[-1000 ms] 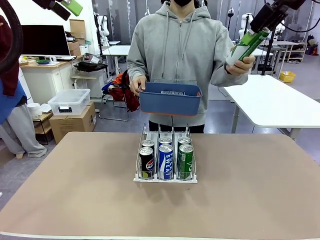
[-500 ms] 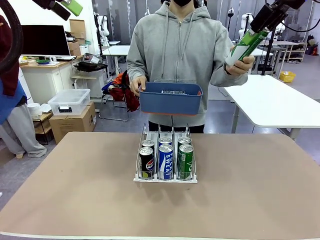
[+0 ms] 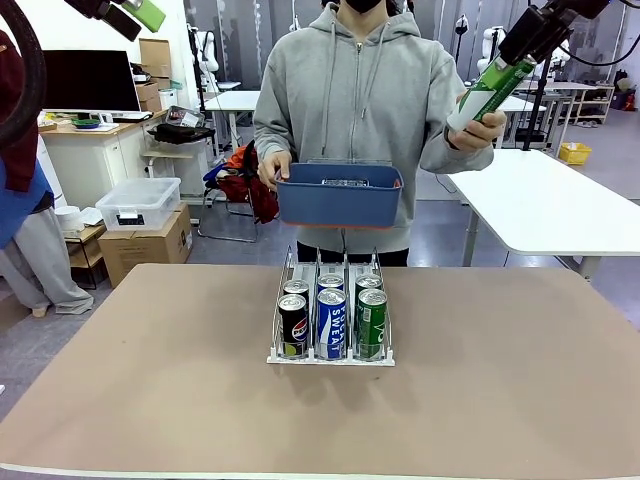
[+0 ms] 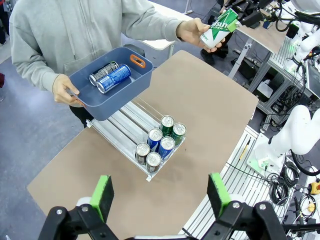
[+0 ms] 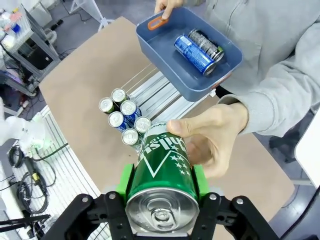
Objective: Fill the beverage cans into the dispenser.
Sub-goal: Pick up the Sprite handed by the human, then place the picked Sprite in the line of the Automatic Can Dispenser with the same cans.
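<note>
Right gripper [image 3: 508, 62] [image 5: 161, 186]: clenched on a green can [image 3: 483, 92] [image 5: 162, 165]. You can see both green pads pressed against the can's sides just under the silver top, with the top facing the wrist camera. The can is tilted, and its lower end points away from the gripper toward the person.

The person's hand [image 3: 480, 128] [image 5: 210, 140] is on the same can, fingers wrapped round the lower half, just beyond the gripper's fingertips. Both are holding the can right now.

Left gripper [image 3: 135, 14] [image 4: 161, 194]: released, jaws spread wide, nothing between the pads and nothing touching them. It hangs high over the tabletop [image 3: 500, 380].

Relative to the right gripper:
- The dispenser [image 3: 330, 355] [image 5: 165, 97] sits well below and beyond the held can, on the tabletop.
- Six cans [image 3: 331, 320] [image 5: 122, 120] stand upright at its front lip, two deep in each of the three lanes. The front row is black, blue-white and green.
- The blue bin [image 3: 340, 205] [image 5: 165, 55] is farther out past the dispenser, held off the tabletop by the person's other hand [image 3: 270, 168] [image 5: 165, 6].
- Two cans [image 5: 200, 49] lie on their sides in the bin, one blue and one black, touching each other.

Relative to the left gripper:
- The dispenser [image 4: 120, 125] is below and ahead of the fingertips, and the six cans [image 4: 160, 142] are at its near end.
- The bin [image 4: 95, 95] is over its far end.
- The green can [image 4: 220, 27] is far off at the top of the wrist view.
</note>
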You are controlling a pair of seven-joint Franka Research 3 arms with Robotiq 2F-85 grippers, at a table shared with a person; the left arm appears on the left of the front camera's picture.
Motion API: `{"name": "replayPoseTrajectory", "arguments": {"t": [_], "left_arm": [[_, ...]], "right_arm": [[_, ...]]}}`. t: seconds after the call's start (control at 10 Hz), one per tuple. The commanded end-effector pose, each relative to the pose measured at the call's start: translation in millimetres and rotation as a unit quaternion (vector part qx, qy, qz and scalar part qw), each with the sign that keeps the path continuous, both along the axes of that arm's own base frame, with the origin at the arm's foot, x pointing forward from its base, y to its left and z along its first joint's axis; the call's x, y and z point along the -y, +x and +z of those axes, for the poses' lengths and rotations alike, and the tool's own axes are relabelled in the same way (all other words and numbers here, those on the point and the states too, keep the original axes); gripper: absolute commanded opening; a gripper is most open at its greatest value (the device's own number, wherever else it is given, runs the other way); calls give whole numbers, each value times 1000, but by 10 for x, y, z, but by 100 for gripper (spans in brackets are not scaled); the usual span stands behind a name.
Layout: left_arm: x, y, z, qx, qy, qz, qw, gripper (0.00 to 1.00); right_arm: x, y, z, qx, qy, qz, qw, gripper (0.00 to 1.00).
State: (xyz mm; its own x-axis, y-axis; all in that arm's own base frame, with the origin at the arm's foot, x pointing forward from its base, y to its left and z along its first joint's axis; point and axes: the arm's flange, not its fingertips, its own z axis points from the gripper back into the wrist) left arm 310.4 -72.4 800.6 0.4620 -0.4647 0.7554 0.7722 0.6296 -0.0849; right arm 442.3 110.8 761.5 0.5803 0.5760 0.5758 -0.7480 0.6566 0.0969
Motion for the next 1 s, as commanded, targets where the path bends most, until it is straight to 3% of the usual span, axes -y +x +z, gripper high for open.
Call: {"name": "replayPoseTrajectory", "arguments": {"t": [0.0,0.9], "left_arm": [[-13,3,-24,-2,0,1,1000,100],[-13,3,-24,-2,0,1,1000,100]], "right_arm": [[11,0,3,4,-8,-2,1000,39],[11,0,3,4,-8,-2,1000,39]]}}
